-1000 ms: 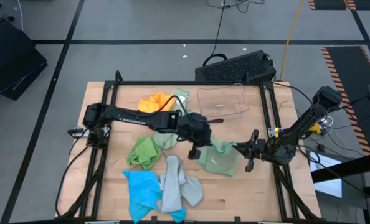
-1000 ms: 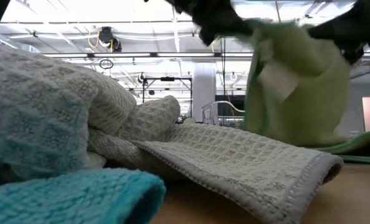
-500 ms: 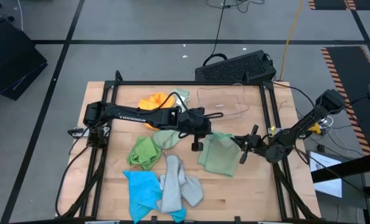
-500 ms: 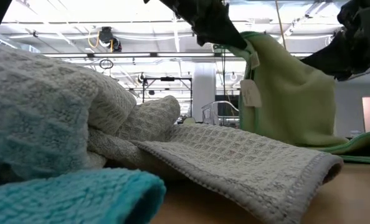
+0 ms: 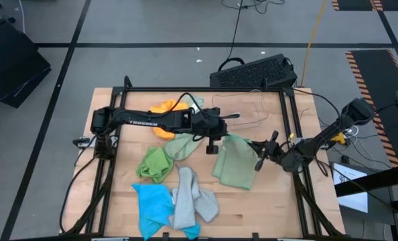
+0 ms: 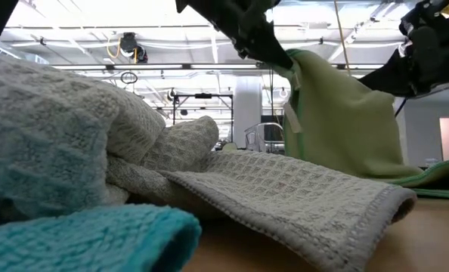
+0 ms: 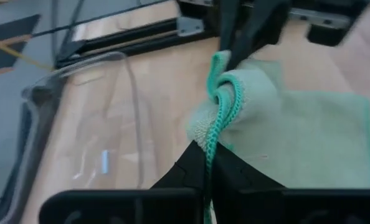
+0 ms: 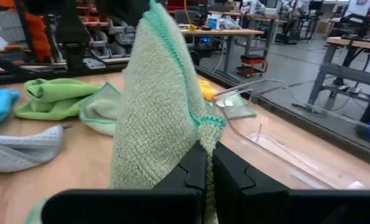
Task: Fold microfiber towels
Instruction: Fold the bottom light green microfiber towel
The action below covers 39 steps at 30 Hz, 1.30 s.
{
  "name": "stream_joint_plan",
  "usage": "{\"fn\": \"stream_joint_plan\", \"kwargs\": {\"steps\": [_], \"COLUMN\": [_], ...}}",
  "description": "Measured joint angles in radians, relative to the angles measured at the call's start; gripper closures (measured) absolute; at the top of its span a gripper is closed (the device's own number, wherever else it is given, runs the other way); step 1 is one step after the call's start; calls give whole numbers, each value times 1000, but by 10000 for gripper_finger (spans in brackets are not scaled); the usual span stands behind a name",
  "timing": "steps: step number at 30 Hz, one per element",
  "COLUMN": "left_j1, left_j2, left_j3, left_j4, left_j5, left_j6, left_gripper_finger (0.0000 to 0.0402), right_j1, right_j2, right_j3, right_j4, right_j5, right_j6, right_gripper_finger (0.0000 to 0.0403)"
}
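Between the two arms, right of table centre, the left gripper is pinching one top corner of the pale green towel, its jaws clamped tight on the teal hem. The right gripper is pinching the other top corner in the same way, so the cloth is hanging between them with its lower part draping onto the table.

Compared with a second ago, both grippers are sitting farther back, toward the clear bin, and the towel is lying longer and smoother instead of bunched. That suggests the spread-out step is nearly finishing, with the first fold coming next.

Nearer the front, the grey towel, blue towel and bright green towel are waiting in a heap, and the orange one is lying behind the left arm.
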Motion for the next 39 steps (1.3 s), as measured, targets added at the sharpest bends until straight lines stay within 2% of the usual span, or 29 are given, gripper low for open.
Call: {"fn": "stream_joint_plan", "kwargs": {"steps": [3, 5, 13, 19, 25, 31, 39], "left_j1": [6, 4, -10, -63, -149, -222, -224], "left_j2": [0, 0, -8, -64, -64, 31, 151], "left_j3": [-11, -12, -12, -12, -24, -85, -90], "left_j4": [14, 2, -102, -151, -231, -139, -95], "left_j5": [-1, -1, -149, -200, -150, -140, -86], "left_j6": [-27, -60, -154, -170, -211, -237, -354], "left_gripper_finger": [396, 382, 257, 216, 231, 283, 351], "right_j1": [-23, -33, -75, -108, -133, -154, -163], "right_j2": [0, 0, 0, 0, 0, 0, 0], "right_j3": [0, 0, 0, 0, 0, 0, 0], "right_j4": [1, 4, 3, -1, -11, -13, -12], "right_j5": [0, 0, -4, -5, -9, -34, -35], "right_j6": [-32, -36, -40, -40, -32, -32, -36], "right_gripper_finger": [399, 399, 399, 399, 399, 399, 399]}}
